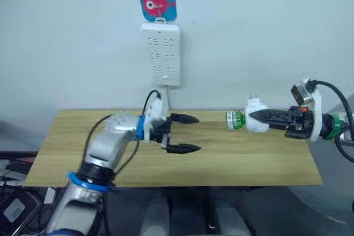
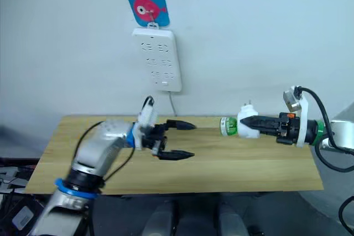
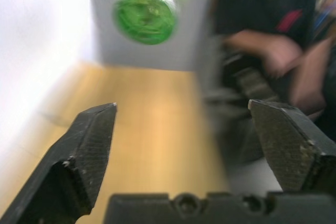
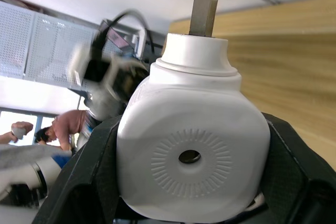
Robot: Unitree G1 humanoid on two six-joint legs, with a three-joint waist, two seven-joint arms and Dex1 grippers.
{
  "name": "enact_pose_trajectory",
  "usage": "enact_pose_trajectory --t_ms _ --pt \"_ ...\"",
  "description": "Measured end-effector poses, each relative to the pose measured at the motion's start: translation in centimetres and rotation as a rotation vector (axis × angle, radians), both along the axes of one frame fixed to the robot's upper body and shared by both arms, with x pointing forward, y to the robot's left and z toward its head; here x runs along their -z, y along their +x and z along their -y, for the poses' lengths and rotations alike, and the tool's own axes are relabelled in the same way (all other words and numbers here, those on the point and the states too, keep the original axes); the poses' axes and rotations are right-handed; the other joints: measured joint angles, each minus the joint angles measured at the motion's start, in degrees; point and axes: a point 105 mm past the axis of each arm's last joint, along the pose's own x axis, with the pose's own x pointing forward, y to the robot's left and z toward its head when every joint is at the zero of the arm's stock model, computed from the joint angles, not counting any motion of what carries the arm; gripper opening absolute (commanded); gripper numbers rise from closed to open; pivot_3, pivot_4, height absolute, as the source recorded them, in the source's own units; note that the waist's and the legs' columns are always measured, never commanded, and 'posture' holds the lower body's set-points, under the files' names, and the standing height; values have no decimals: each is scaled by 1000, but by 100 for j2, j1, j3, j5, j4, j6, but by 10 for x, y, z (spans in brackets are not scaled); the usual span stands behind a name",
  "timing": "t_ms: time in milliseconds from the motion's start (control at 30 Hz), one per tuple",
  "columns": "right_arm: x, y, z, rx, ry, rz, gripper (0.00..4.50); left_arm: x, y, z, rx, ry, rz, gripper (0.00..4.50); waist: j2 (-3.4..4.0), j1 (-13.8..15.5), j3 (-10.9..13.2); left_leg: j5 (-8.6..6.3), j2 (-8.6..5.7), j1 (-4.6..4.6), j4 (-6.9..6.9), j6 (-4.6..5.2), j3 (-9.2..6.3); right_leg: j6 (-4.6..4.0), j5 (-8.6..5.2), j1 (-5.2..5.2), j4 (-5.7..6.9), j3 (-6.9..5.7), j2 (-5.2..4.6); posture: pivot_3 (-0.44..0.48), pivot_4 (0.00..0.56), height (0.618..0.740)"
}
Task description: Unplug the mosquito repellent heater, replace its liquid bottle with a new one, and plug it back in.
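Observation:
The mosquito repellent heater [image 1: 255, 118] is a small white rounded unit held in the air above the table's right side, prongs pointing up, with a green liquid bottle [image 1: 234, 120] sticking out of it toward the left. My right gripper [image 1: 258, 117] is shut on the heater; its vented top with the centre hole [image 4: 189, 156] faces the right wrist camera. My left gripper [image 1: 189, 133] is open and empty over the middle of the table, fingertips pointing at the bottle's green base [image 3: 145, 15] with a gap between them.
A long white power strip [image 1: 160, 53] hangs on the wall under a blue and pink fish hanger [image 1: 156, 1], its cord running down behind the wooden table [image 1: 249, 161]. A person [image 3: 273, 30] sits beyond the table's right end.

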Motion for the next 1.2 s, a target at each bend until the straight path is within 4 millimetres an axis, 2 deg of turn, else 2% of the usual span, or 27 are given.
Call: enact_pose_trajectory --t_ms 133,267,367,700,800,967,1000,1200 --pt "-6 1 -8 -45 36 14 3038 -10 3 10 -39 -58 573 4474 0 106 0 0 -1 -1 3 1 16 23 6 -3 -3 19 1 199 180 740" --pt "-9 -1 -16 -89 58 21 3038 -24 3 22 -43 -136 884 4474 0 117 0 0 -4 -8 4 1 17 35 13 -3 -8 22 1 202 185 740" --pt "-8 -3 -19 -109 58 13 3038 -31 -2 33 -2 -182 1017 4474 0 122 0 -1 -6 -9 3 2 16 27 20 -2 -8 22 1 199 186 740" --pt "-7 -3 -31 -150 64 14 3038 -40 5 43 -5 -223 1123 4474 0 108 0 0 -2 -2 6 2 11 29 20 -2 14 17 7 186 189 740" --pt "-6 -2 -31 -143 56 16 3038 -40 3 42 9 -240 1135 3954 0 110 -1 0 -1 -2 6 2 10 27 21 -2 14 16 7 183 189 740" --pt "-6 0 -32 -136 63 19 3038 -36 1 41 25 -236 1140 2405 0 109 -1 1 0 -1 6 2 9 26 22 -2 18 13 7 178 192 740" --pt "-6 0 -33 -137 63 19 3038 -36 1 40 24 -239 1139 2258 0 108 -1 1 0 -1 6 2 9 26 22 -2 18 14 7 178 192 740" --pt "-5 0 -33 -138 58 17 3038 -33 1 41 22 -248 1106 2259 0 108 -1 1 0 -1 7 2 9 26 22 -1 21 13 7 180 195 740"
